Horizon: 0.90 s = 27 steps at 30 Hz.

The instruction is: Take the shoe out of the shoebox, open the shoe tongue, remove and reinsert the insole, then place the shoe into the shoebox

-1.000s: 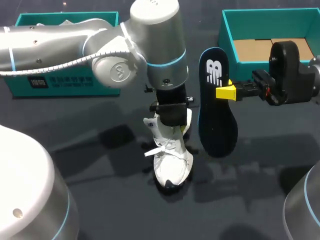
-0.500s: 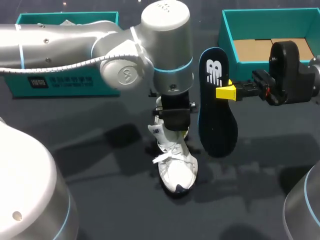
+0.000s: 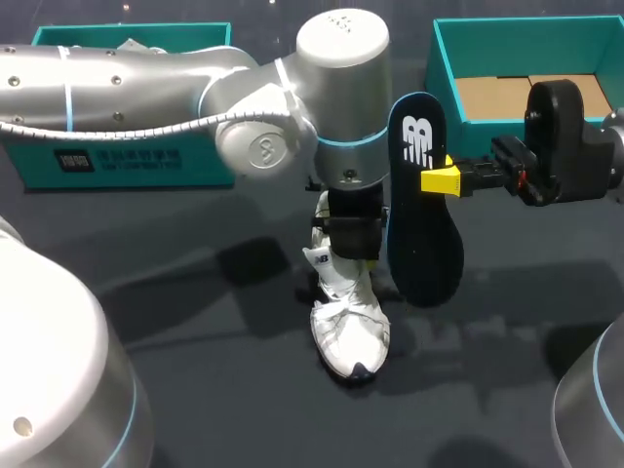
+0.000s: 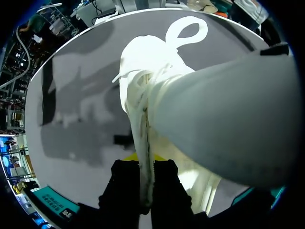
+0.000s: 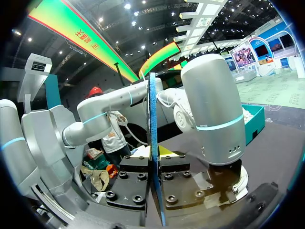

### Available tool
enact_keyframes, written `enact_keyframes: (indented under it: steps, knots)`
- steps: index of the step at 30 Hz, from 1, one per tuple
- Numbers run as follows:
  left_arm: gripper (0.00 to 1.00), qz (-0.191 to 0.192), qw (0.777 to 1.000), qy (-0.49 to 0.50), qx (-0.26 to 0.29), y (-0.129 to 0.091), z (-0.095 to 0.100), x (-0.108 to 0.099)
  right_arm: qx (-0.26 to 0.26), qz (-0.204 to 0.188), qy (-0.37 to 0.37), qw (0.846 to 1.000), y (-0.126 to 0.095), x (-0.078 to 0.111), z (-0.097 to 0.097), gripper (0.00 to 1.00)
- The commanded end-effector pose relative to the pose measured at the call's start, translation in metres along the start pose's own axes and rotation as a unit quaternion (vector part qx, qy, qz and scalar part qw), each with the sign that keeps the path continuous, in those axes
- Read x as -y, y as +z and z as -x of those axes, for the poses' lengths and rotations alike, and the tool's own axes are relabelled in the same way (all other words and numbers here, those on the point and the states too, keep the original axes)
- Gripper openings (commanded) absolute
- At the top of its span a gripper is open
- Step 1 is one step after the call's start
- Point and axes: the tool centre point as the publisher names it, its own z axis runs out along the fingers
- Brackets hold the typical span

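On the table (image 3: 214, 390), left hand (image 4: 146, 181) grips the shoe (image 3: 349, 327), toe pointing nearward; right hand (image 3: 444, 180) clamps the insole (image 3: 421, 244) parallel alongside.

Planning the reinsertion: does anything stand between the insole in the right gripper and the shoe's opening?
Yes. The left gripper, shut on the upper part of the shoe, and its wrist stand over the opening, beside the insole held upright by the right gripper. The opening is hidden in the head view.

The shoe (image 3: 349, 327) looks of white woven cloth, the insole (image 3: 423, 244) dark and matt, the table (image 3: 214, 390) smooth with faint sheen.
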Motion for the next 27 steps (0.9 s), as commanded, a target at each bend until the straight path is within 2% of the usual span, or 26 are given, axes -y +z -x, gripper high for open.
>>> enact_keyframes:
  steps: [1, 6, 7, 9, 10, 16, 20, 27]
  knots:
    - [0.08, 0.004, 1.0, 0.006, 0.006, -0.001, 0.001, 0.001, 0.0, 0.0, 0.0, 1.0, 0.001, 0.0, 0.001, 0.0]
    - [0.55, 0.016, 0.999, 0.015, 0.028, -0.012, 0.004, 0.002, 0.0, 0.0, 0.0, 1.0, 0.001, 0.0, 0.001, 0.0]
    - [0.71, 0.019, 0.999, 0.016, 0.035, -0.016, 0.004, 0.002, 0.0, 0.0, 0.0, 1.0, 0.001, 0.0, 0.001, 0.0]
    - [0.97, 0.028, 0.998, 0.02, 0.053, -0.025, 0.005, 0.003, 0.0, 0.0, 0.0, 1.0, 0.001, 0.0, 0.001, 0.0]
    - [1.0, 0.033, 0.997, 0.019, 0.063, -0.031, 0.005, 0.003, 0.0, 0.0, 0.0, 1.0, 0.001, 0.0, 0.001, 0.0]
    - [1.0, 0.082, 0.983, 0.045, 0.157, -0.084, 0.008, 0.004, 0.0, 0.0, 0.0, 1.0, 0.001, 0.0, 0.001, 0.0]
    - [1.0, 0.111, 0.952, 0.073, 0.275, -0.127, 0.01, 0.001, 0.0, 0.0, 0.0, 1.0, 0.001, 0.0, 0.001, 0.0]
    - [1.0, 0.111, 0.952, 0.073, 0.275, -0.127, 0.01, 0.001, 0.0, 0.0, 0.0, 1.0, 0.001, 0.0, 0.001, 0.0]
